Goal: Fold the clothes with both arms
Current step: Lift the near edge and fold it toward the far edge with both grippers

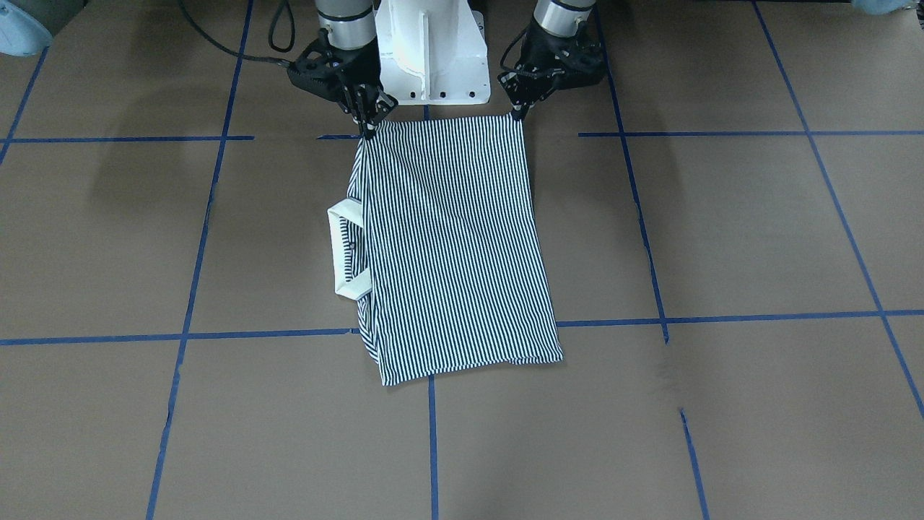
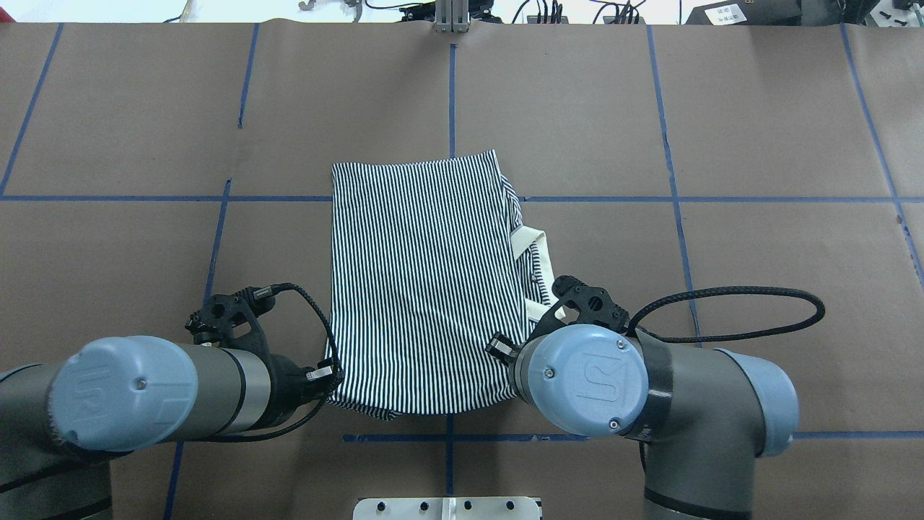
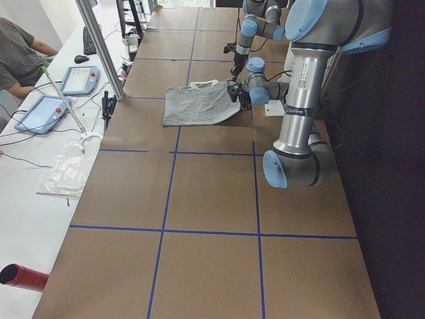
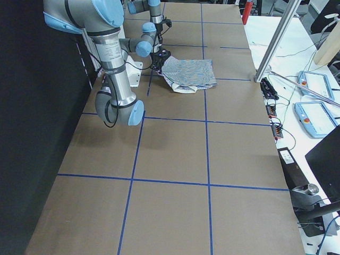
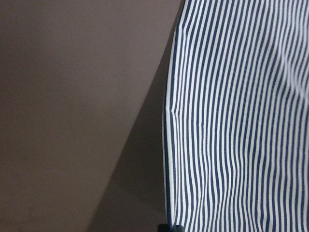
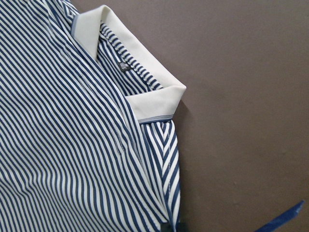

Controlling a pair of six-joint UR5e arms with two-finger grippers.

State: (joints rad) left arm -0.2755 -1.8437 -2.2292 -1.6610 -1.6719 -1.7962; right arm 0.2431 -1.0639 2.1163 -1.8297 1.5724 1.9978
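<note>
Striped polo shirt lies mid-desk, long axis near-to-far from robot. L pincer & R pincer each clamp a near-edge corner. Far edge lies straight ahead, equidistant; collar on R-arm side.

You see the left arm and right arm side by side, wrists low. The left pincer and right pincer each clamp a near corner of the polo shirt.
</note>
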